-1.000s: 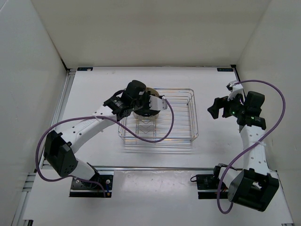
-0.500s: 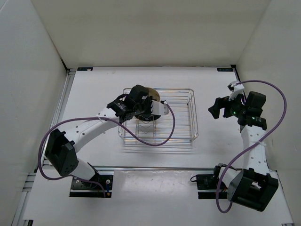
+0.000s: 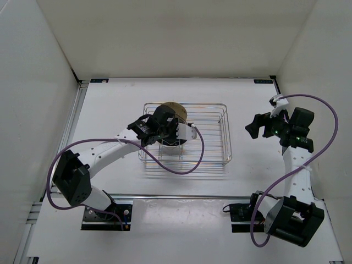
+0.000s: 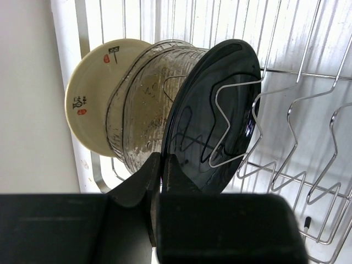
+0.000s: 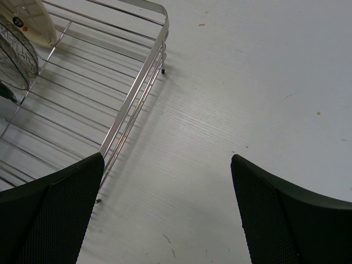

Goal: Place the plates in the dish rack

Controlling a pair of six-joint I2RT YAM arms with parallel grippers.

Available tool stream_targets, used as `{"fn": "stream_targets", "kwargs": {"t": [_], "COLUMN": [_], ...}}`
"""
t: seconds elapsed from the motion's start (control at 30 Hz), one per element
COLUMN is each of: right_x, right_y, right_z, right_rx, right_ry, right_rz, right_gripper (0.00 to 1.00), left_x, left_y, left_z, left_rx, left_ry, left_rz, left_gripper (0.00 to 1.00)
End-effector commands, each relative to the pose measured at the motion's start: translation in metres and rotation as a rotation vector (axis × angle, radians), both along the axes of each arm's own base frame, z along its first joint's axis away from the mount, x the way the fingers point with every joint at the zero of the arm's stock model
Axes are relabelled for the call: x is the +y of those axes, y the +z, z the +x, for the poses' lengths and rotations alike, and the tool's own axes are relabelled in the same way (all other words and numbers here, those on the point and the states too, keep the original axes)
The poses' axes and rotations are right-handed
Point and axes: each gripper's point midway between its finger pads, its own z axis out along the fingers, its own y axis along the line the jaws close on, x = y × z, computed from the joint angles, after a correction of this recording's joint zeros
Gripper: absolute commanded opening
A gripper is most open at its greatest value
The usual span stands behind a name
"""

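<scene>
Now your left gripper (image 4: pixel 160 165) has moved down and toward the front of the dish rack (image 3: pixel 226 135), uncovering the tan plate (image 4: pixel 91 99) in the overhead view. Its jaws are pressed together right at the lower rim of the black plate (image 4: pixel 214 110); you cannot tell whether they pinch it. The tan plate, the smoky-grey plates (image 4: pixel 137 104) and the black plate all stand on edge there, so loading looks finished. Your right gripper (image 5: pixel 168 159) hangs wide open and empty over the desk (image 5: pixel 247 71).

Dish rack (image 3: pixel 229 137): on the bench (image 3: pixel 110 110).
Plates (image 4: pixel 140 104): in the dish rack's left end.
Left end effector (image 4: pixel 163 170): at the rim of the end plate (image 4: pixel 192 126).
Right end effector (image 3: pixel 256 125): right of dish rack.
</scene>
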Motion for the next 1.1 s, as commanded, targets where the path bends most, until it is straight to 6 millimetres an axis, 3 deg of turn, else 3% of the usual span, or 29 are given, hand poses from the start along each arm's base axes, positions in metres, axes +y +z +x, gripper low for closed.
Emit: {"fn": "stream_targets", "kwargs": {"t": [0.0, 0.63, 1.07], "right_x": [0.003, 0.000, -0.006], "right_y": [0.006, 0.010, 0.014], "right_z": [0.000, -0.004, -0.007], "right_rx": [-0.033, -0.039, -0.050], "right_ry": [0.013, 0.015, -0.005], "right_rz": [0.012, 0.031, 0.032], "right_gripper": [0.99, 0.99, 0.99], "left_x": [-0.007, -0.002, 0.007], "left_y": [0.000, -0.003, 0.004], "left_z": [-0.006, -0.003, 0.002], "left_rx": [0.023, 0.008, -0.040], "left_ry": [-0.010, 0.039, 0.091], "left_rz": [-0.039, -0.014, 0.016], "left_gripper": [0.11, 0.11, 0.31]}}
